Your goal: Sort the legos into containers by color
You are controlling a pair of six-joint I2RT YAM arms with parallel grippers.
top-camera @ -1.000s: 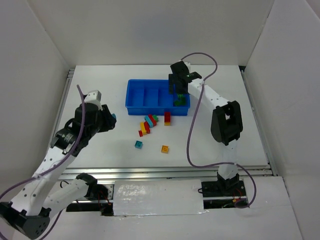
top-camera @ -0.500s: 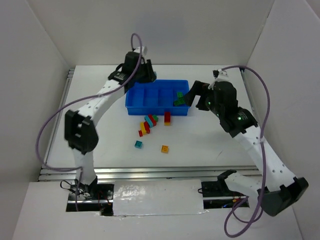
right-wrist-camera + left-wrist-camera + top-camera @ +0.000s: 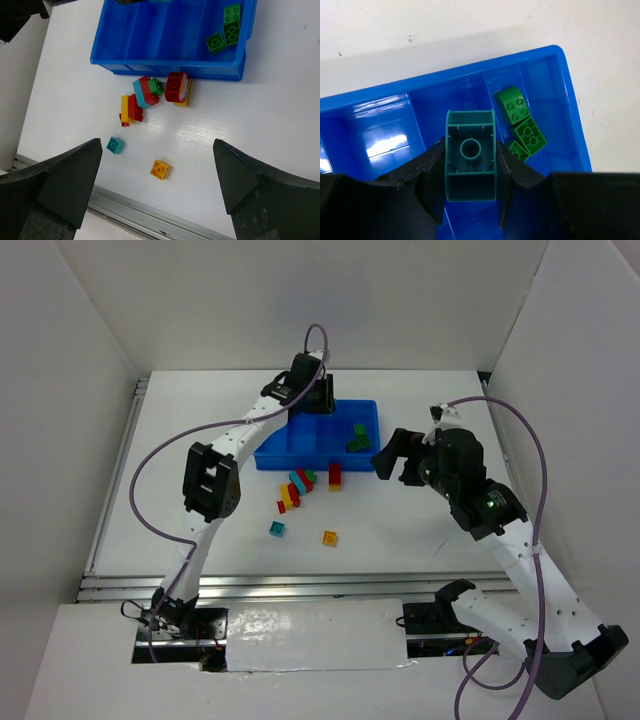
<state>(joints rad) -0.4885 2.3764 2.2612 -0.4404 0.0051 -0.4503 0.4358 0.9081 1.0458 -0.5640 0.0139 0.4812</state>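
Note:
My left gripper [image 3: 316, 397] is shut on a teal brick [image 3: 470, 155], held underside up over the blue tray [image 3: 266, 456], above the compartment next to the rightmost one. Three green bricks [image 3: 357, 436] lie in that rightmost compartment and also show in the left wrist view [image 3: 521, 116]. My right gripper [image 3: 390, 460] is open and empty, above the table just right of the tray. Below it lie a yellow square brick [image 3: 160, 169], a teal square brick [image 3: 115, 145], a red, yellow and teal cluster [image 3: 137, 100] and a red piece on a yellow one [image 3: 177, 87].
The loose bricks lie on the white table in front of the tray [image 3: 165, 67]: the cluster [image 3: 297, 488], the red-yellow pair [image 3: 335, 476], the teal square [image 3: 276, 529] and the yellow square [image 3: 329, 538]. White walls enclose the table on three sides. A metal rail [image 3: 310, 585] runs along the near edge.
My left arm has swung right from the tray's far left corner to over the tray, carrying the teal brick. My right gripper has drawn back from the tray's right end.

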